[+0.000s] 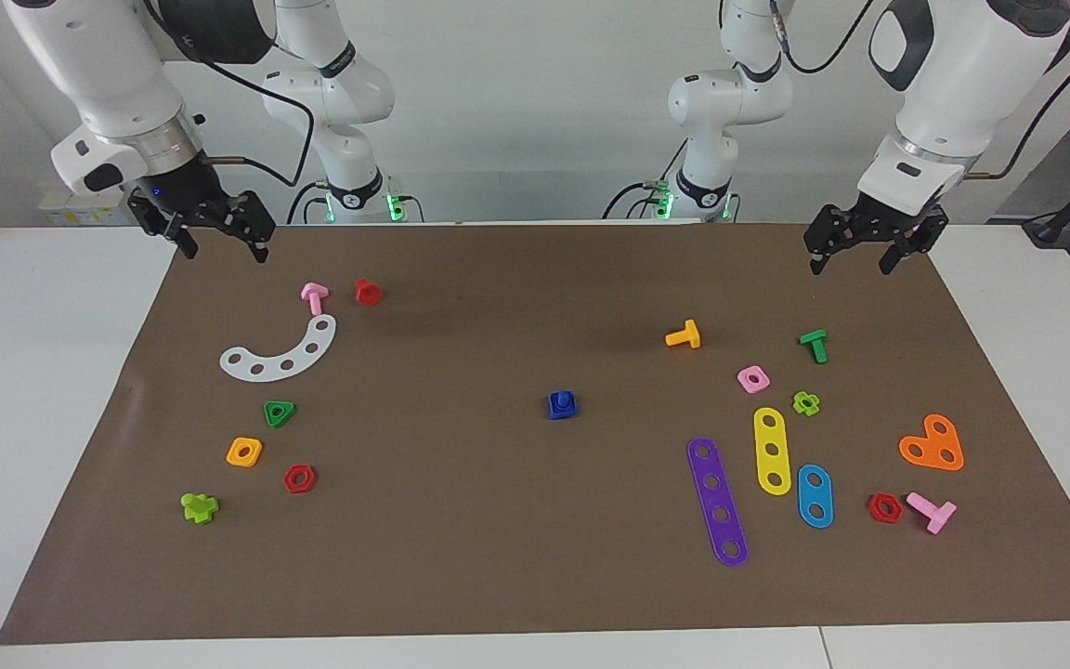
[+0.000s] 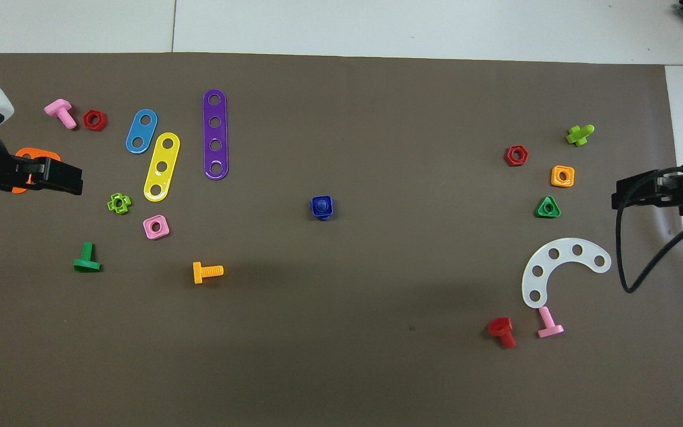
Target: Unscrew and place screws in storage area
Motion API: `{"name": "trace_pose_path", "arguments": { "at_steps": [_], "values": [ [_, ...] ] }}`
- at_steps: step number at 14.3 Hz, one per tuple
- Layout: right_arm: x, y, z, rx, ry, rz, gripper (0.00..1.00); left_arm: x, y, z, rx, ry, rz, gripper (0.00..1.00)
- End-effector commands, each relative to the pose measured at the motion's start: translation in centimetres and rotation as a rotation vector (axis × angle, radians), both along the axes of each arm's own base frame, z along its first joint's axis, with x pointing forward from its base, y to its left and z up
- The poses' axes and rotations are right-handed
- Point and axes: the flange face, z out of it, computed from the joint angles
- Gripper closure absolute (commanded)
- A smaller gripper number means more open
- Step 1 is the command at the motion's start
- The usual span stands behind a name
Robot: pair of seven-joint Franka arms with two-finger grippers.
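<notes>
Brown paper mat [image 1: 535, 557] covers my white tabletop [image 1: 43, 390], pale wall above. No containers here, everything lies loose. The dark-blue screw [image 1: 562, 405] sits mid-mat, stem up, seated in a blue square piece, well apart from everything. The storage area [image 1: 219, 409] is at my right arm's end, around the white curved strip [image 1: 280, 354] and green triangle [image 1: 279, 413]. My left claw [image 1: 862, 253] hangs open over its mat edge; my right claw [image 1: 225, 243] hangs open too.

A robotics lab. Two white robot arms [image 1: 944, 84] stand at a white tabletop [image 1: 52, 372] covered by a brown paper mat [image 1: 498, 520], before a plain white wall [image 1: 535, 93]. Cables [image 1: 284, 111] trail from the arms.
</notes>
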Motion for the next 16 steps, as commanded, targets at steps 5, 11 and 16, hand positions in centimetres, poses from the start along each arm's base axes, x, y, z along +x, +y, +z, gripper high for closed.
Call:
{"name": "trace_pose_path", "arguments": {
  "at_steps": [5, 11, 16],
  "values": [
    [-0.2, -0.8, 0.2, -0.018, -0.015, 0.017, 0.0, -2.0, -2.8, -1.2, -0.007, 0.007, -0.038, 0.0],
    [-0.5, -0.8, 0.3, -0.002, 0.003, 0.008, 0.0, -1.0, -13.1, -6.3, -0.136, -0.005, 0.116, 0.01],
    [-0.7, -0.7, 0.1, 0.0, 0.006, 0.017, 0.0, 1.3, -21.8, -13.1, -0.184, -0.041, 0.171, 0.05]
  ]
}}
